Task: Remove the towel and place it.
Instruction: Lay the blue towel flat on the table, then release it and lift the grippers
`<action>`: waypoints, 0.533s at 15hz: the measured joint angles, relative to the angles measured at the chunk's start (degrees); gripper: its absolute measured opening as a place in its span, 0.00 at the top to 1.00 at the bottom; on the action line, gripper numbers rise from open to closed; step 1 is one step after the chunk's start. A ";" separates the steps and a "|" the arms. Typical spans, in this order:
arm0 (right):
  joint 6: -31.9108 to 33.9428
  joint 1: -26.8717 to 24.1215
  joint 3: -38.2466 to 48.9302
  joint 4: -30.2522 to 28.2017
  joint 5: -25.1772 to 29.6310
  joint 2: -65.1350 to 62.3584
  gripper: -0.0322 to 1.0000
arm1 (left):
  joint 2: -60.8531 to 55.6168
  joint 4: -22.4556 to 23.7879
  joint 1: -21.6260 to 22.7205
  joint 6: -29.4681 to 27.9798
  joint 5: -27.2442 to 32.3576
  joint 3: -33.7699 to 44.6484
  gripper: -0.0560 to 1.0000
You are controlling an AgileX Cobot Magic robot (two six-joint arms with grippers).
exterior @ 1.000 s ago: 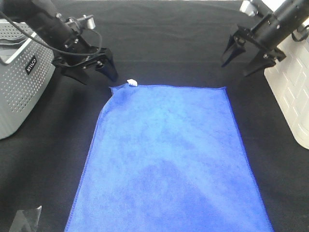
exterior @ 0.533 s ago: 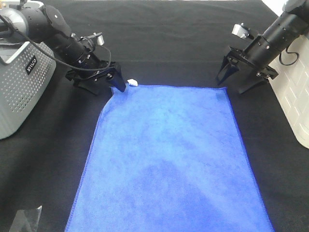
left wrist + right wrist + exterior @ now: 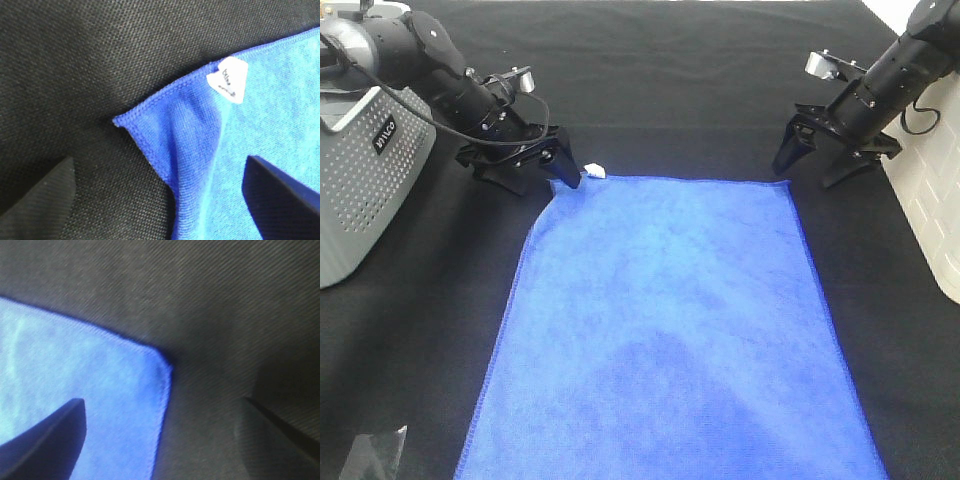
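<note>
Blue microfibre, the towel lies spread flat on the black cloth in the middle of my high view. Its long axis runs from the arms' side toward the camera, and the near end runs off the picture's lower edge. One short edge faces the arms, with the white tag at the far left corner.

My left gripper sits low at that corner with its fingers spread wide and nothing pinched. On the left wrist camera the corner lies between them, a little rumpled: one finger hangs over the towel, the other over the cloth. I cannot tell whether either tip touches.

My right gripper is likewise spread and straddles the far right corner, gripping nothing. One finger is above blue, the other above black.

A grey basket stands left of the towel, well apart.
</note>
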 joint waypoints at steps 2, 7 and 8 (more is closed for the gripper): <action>0.06 0.00 0.00 -0.11 -0.34 0.06 0.22 | 0.00 0.00 0.00 0.00 0.00 0.00 0.15; 0.06 0.11 -0.06 0.17 -0.29 2.12 0.22 | 0.00 0.00 0.00 0.11 0.11 -0.06 0.15; 0.06 0.11 -0.11 0.17 -0.34 2.12 0.22 | 0.00 0.00 0.00 0.11 0.11 -0.06 0.15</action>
